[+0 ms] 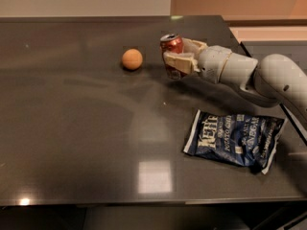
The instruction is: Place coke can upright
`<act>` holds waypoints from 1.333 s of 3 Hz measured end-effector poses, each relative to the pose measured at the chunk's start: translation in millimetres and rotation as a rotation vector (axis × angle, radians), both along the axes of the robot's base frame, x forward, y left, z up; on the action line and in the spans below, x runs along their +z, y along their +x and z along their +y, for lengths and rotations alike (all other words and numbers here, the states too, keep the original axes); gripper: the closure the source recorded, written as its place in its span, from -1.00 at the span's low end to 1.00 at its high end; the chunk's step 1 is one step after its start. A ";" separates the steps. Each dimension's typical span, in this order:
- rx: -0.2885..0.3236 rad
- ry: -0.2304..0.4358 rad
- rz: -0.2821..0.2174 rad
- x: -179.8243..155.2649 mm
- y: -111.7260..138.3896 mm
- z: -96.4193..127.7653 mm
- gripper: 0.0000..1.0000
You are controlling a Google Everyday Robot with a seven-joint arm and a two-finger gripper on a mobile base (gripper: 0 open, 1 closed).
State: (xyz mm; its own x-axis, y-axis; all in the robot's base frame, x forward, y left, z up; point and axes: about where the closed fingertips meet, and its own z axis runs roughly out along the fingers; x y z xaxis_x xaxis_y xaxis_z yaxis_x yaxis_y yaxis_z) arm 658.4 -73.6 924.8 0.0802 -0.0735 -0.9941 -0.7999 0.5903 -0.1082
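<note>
The coke can (171, 44), red with a silver top, stands upright near the far right part of the dark table (72, 128). My gripper (178, 56) reaches in from the right and is shut on the can, one pale finger (178, 61) across its front and the other behind it. The can's lower part shows below the finger, but I cannot tell whether its base touches the table. The white arm (249, 75) stretches off to the right edge of the camera view.
An orange ball (132, 59) lies on the table left of the can. A dark blue chip bag (234, 139) lies flat at the front right, below the arm. The table's right edge runs close behind the arm.
</note>
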 end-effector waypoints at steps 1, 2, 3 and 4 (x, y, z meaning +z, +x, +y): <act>0.001 0.008 0.004 -5.2 1.5 2.3 0.63; 0.001 0.012 0.013 -10.5 3.9 3.7 0.16; 0.006 0.019 0.015 -14.0 6.0 4.5 -0.30; 0.011 0.023 0.011 -17.2 6.7 4.5 -0.76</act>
